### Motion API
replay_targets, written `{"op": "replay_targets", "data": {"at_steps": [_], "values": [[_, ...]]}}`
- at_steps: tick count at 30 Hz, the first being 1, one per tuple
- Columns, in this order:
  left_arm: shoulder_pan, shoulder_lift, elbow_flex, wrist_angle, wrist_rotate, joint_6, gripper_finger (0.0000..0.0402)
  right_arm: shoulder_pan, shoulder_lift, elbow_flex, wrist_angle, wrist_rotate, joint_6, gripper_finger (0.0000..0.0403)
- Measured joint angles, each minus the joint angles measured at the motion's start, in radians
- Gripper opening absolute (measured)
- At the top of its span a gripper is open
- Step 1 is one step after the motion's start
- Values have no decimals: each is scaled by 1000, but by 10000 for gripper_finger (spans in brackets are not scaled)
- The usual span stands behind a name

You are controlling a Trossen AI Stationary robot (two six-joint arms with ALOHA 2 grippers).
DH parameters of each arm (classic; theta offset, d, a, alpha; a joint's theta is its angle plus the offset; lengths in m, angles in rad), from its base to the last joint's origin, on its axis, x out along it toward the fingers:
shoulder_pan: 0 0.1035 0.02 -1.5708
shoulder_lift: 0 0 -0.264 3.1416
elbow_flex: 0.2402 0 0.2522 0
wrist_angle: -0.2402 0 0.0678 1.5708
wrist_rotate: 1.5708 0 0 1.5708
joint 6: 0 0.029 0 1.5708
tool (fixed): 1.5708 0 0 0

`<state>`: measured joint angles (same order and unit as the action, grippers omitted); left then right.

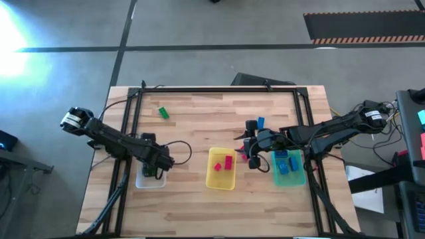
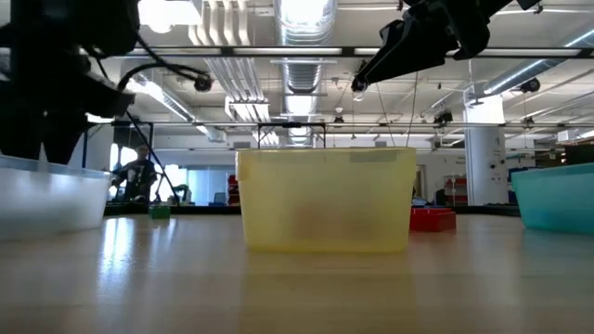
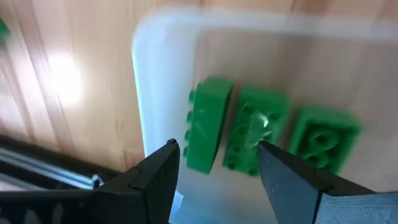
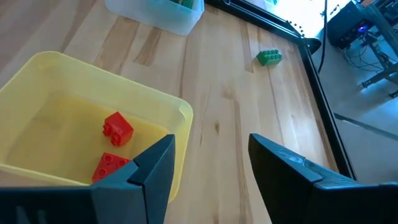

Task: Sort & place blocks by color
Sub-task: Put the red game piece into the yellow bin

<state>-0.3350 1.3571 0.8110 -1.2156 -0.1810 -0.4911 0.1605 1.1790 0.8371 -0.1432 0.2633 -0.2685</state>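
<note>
My left gripper (image 3: 217, 149) hangs open over the clear tray (image 1: 142, 182), where three green blocks (image 3: 258, 134) lie side by side. My right gripper (image 4: 211, 140) is open above the table just right of the yellow tray (image 4: 74, 81), which holds two red blocks (image 4: 117, 127). The teal tray (image 1: 297, 176) holds blue blocks (image 1: 285, 164). Loose on the table are one green block (image 1: 163, 113), one blue block (image 1: 256, 123) and a red block (image 2: 432, 219) beside the yellow tray.
The three trays stand in a row along the table's near half: clear on the left, yellow (image 1: 222, 182) in the middle, teal on the right. A black frame (image 1: 219, 89) runs around the table's far and side edges. Wood lies between the trays.
</note>
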Motion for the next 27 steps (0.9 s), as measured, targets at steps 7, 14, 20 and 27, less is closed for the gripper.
{"op": "replay_targets", "data": {"at_steps": [7,14,20,27], "values": [[0,0,176,5,-122,1,198,0,0,0,0,0,28,194],[1,-2,337,110,-377,162,198,0,0,0,-5,45,165,194],[12,-19,342,461,-414,566,198,-14,0,56,-214,167,370,194],[65,-24,302,696,-406,843,198,-31,1,142,-526,103,572,194]]}}
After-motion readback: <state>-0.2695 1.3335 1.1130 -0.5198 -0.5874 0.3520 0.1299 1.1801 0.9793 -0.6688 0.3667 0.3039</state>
